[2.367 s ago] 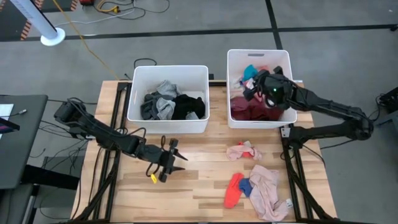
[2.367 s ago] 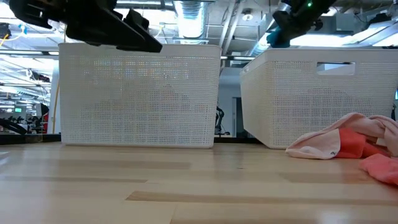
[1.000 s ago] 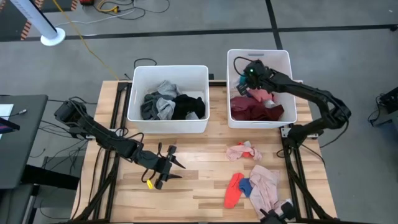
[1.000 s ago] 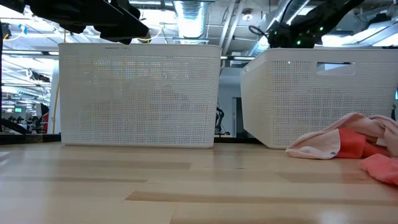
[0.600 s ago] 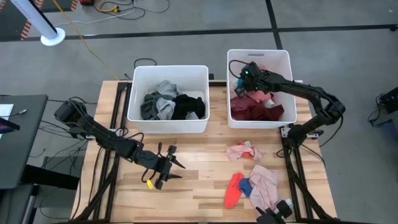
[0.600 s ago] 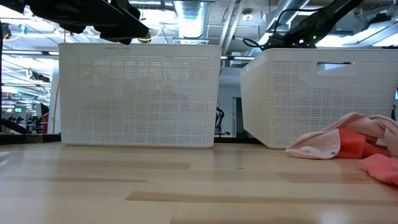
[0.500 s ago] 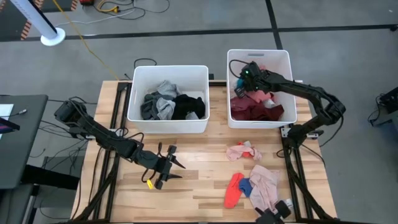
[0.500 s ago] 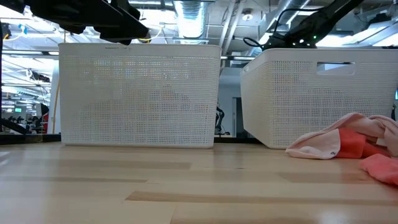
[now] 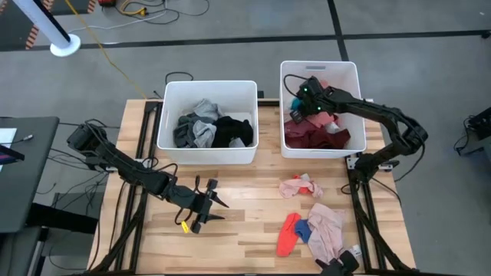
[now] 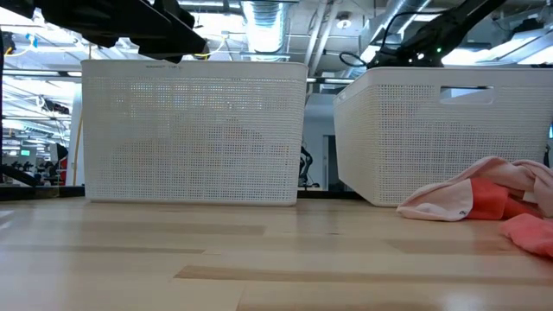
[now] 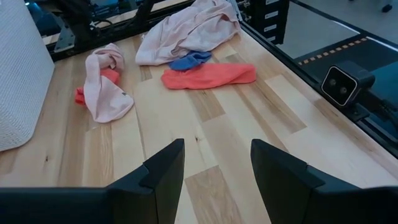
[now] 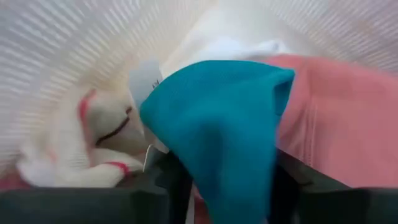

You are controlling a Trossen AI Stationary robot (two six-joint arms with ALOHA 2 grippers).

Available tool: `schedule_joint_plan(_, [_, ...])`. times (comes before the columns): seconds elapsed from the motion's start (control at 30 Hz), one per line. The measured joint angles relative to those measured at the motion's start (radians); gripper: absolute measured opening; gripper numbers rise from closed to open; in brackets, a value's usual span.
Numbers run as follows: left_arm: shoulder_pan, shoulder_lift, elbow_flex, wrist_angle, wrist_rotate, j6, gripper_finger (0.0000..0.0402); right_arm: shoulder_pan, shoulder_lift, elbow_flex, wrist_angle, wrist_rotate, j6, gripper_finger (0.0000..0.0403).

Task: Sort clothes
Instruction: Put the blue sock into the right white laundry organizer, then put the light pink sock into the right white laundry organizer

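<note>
Teal garment lies between the right tool's parted fingers.

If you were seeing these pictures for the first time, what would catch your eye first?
The two white perforated plastic bins at the table's far edge, one with grey and black garments, the other with maroon and pink ones. The right gripper reaches into that bin over a teal cloth.

Overhead and table-level cameras share both bins, wrist cameras closer
</note>
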Motion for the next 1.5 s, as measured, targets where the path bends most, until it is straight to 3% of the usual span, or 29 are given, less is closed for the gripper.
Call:
schedule_joint_plan(0.17, [0.0,0.0,0.0,0.0,0.0,0.0,0.0178,0.018,-0.097,0.0,0.017,0.0,0.017,0.0205])
schedule_joint_plan(0.5, [0.0,0.0,0.0,0.001,0.0,0.003,0.0178,0.107,-0.391,0.0,0.029,0.003,0.041,0.021])
schedule_joint_plan(0.7, [0.0,0.0,0.0,0.001,0.0,0.003,0.0178,0.242,-0.55,0.0,0.016,0.008,0.079,0.021])
schedule_joint_plan(0.87, [0.0,0.0,0.0,0.001,0.0,0.008,0.0178,0.429,-0.638,0.001,-0.048,0.007,0.126,0.021])
schedule_joint_plan(1.23, [0.0,0.0,0.0,0.001,0.0,0.012,0.0178,0.933,-0.628,0.001,-0.223,0.006,0.281,0.021])
schedule_joint_plan(1.5, [0.0,0.0,0.0,0.001,0.0,0.012,0.0178,1.138,-0.51,0.001,-0.357,0.03,0.454,0.021])
